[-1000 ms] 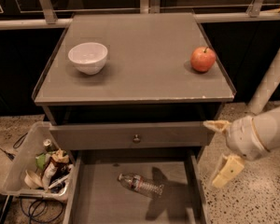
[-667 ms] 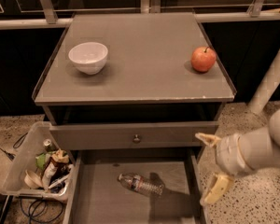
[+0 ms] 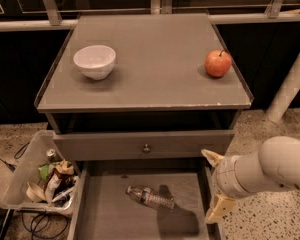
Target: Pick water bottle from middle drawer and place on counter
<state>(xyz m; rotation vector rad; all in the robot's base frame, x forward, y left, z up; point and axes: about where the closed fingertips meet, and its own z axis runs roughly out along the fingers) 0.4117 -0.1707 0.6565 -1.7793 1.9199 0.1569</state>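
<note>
The water bottle (image 3: 150, 197) lies on its side on the floor of the open middle drawer (image 3: 110, 216), cap toward the left. The grey counter (image 3: 155, 86) is above it. My gripper (image 3: 211, 185) is at the drawer's right wall, to the right of the bottle and apart from it. Its two pale fingers (image 3: 210, 157) are spread open and hold nothing. The white arm reaches in from the right edge.
A white bowl (image 3: 95, 61) stands on the counter's left and a red apple (image 3: 218, 64) on its right. A closed drawer front with a round knob (image 3: 146, 148) is above the open drawer. A bin of rubbish (image 3: 42, 181) stands on the floor to the left.
My gripper and arm have moved left and down, from beside the cabinet to the drawer's right wall. The bottle has not moved.
</note>
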